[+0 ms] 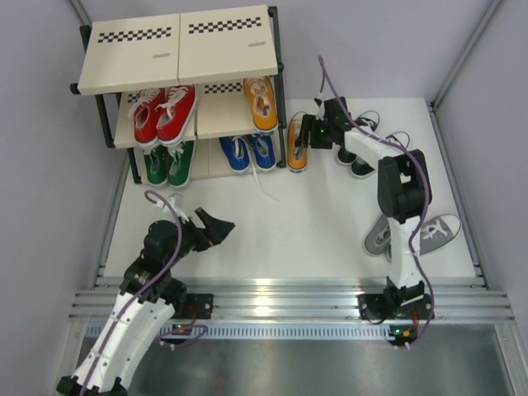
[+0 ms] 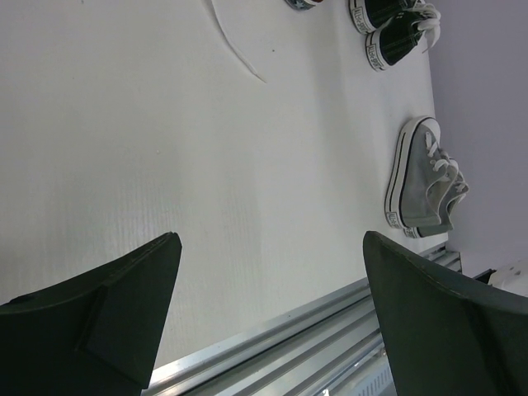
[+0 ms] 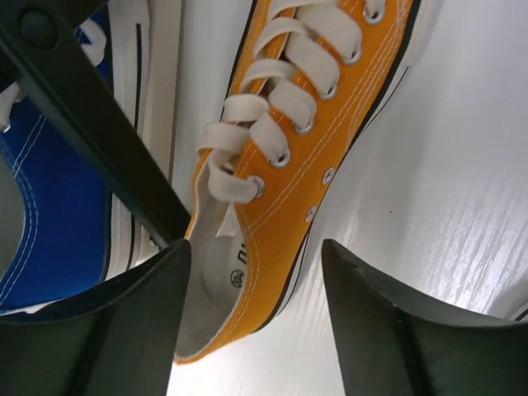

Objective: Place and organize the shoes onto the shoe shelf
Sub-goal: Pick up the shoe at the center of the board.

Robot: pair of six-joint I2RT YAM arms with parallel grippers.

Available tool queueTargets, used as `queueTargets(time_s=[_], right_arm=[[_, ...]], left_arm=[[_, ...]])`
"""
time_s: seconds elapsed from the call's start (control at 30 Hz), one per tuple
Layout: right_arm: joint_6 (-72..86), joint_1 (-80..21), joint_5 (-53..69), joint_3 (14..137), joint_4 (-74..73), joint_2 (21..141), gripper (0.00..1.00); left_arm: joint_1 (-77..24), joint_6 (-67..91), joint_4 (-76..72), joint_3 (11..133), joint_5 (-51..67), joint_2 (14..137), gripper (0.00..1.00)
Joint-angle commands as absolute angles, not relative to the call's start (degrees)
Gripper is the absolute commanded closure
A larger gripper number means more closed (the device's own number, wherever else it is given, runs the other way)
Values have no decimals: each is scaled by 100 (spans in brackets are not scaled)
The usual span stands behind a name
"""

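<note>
On the white counter [image 1: 289, 214], just beside the shoe shelf [image 1: 177, 49], an orange shoe [image 3: 330, 140] with white laces lies front-to-back, toe away from the right gripper [image 3: 256, 247]. Its jaws straddle the heel, grip unclear. The left gripper [image 2: 272, 239] gapes empty.

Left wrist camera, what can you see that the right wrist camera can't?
Only the left wrist view shows the grey shoes lying on the table, the black shoes farther off, and the metal rail at the table's edge. Only the right wrist view shows the orange shoe up close, its heel between the jaws, a blue shoe and a black shelf post. Both show the white table and their own dark jaws standing open.
</note>
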State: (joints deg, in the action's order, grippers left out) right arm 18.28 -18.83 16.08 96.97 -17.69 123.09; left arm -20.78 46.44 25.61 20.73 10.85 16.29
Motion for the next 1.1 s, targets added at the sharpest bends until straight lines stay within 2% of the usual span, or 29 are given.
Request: queueTargets(time_s=[0.0,0.03,0.23,0.3,0.33,0.37,0.4,0.43,0.67,0.77,0.87,0.97,1.07], right_arm=[[2127,-1854,1241,10107,-1538,12550,37],[2136,-1854,1196,10160,-1616,12646,42],[2171,-1855,1221,10178,-1687,12911,53],[2145,-1854,1310,10186,-1705,12955,65],[2101,-1854,1301,10221,-1792,12964,83],[2048,-1854,1309,10204,-1819,12912,91],[1987,-1811,1370,10134,-1811,12824,98],[1952,-1784,1397,9855,-1654,12519,100],[908,-1450,1905,8395,-1634,10786,100],[64,-1328,2844,7877,-2249,10092,100],[-1417,-1117,3934,7349,-3082,9458,100],[-2840,-1020,4559,6944,-4189,8992,100],[-3591,-1020,4807,6435,-4745,8597,100]], left_arm=[[-2065,4790,2110,1942,1160,1547,4],[-2065,4799,2101,1925,1160,1538,3],[-2074,4860,1925,1837,1221,1582,3],[-2065,4948,1846,1776,1257,1608,4],[-2074,4983,1759,1749,1283,1608,4],[-2074,5079,1732,1714,1344,1608,3],[-2066,5132,1705,1696,1380,1617,4],[-2074,5185,1644,1679,1432,1617,4],[-2065,5694,829,1240,1959,1748,4],[-2083,5783,319,1169,2293,2064,4],[-2144,5775,-25,1204,2531,2407,4],[-2320,5792,-386,1204,2575,2636,4],[-2636,5853,-843,1195,2418,2821,4]])
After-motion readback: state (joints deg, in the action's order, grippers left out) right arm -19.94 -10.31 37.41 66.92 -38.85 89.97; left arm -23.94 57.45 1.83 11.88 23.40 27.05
